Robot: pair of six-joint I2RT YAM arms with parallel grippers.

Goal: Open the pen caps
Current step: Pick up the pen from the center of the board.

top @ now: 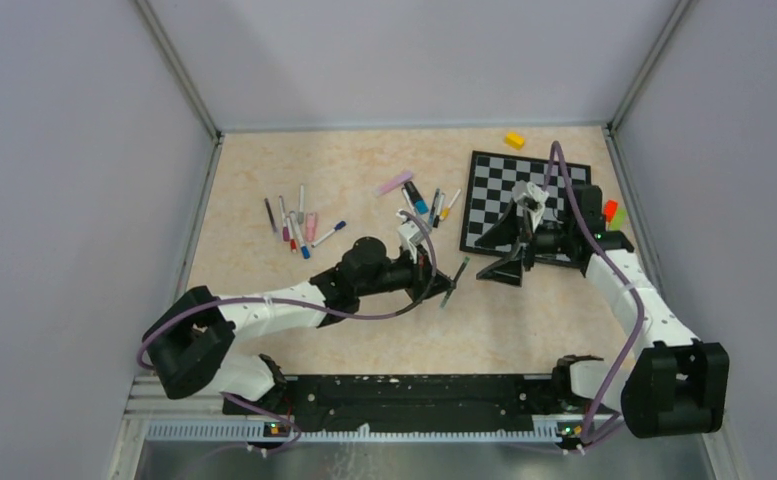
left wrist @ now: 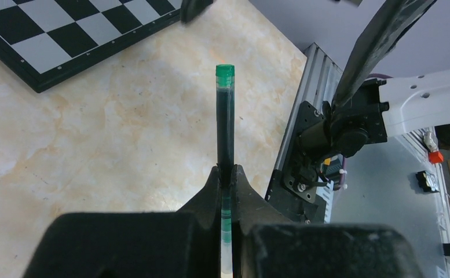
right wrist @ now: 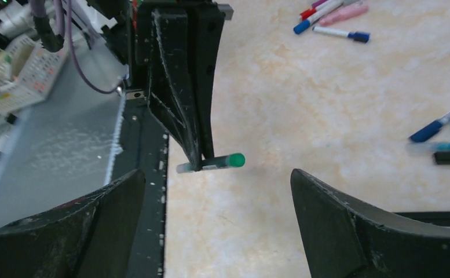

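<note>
My left gripper (left wrist: 227,171) is shut on a thin green pen (left wrist: 226,121) and holds it above the table. The pen's dark length sticks out past the fingertips and ends in a bright green tip (left wrist: 225,72). I cannot tell where its cap begins. In the top view the pen (top: 453,282) slants between the two grippers, with the left gripper (top: 451,277) on it. My right gripper (right wrist: 216,223) is wide open and faces the green tip (right wrist: 235,160) from a short way off, touching nothing. In the top view the right gripper (top: 486,257) sits just right of the pen.
Several capped pens lie at the back left (top: 294,225) and back centre (top: 426,200). A chessboard (top: 524,195) lies under the right arm. A yellow block (top: 514,140) is behind the board and red and green blocks (top: 612,212) are at its right. The metal base rail (left wrist: 303,145) runs along the near edge.
</note>
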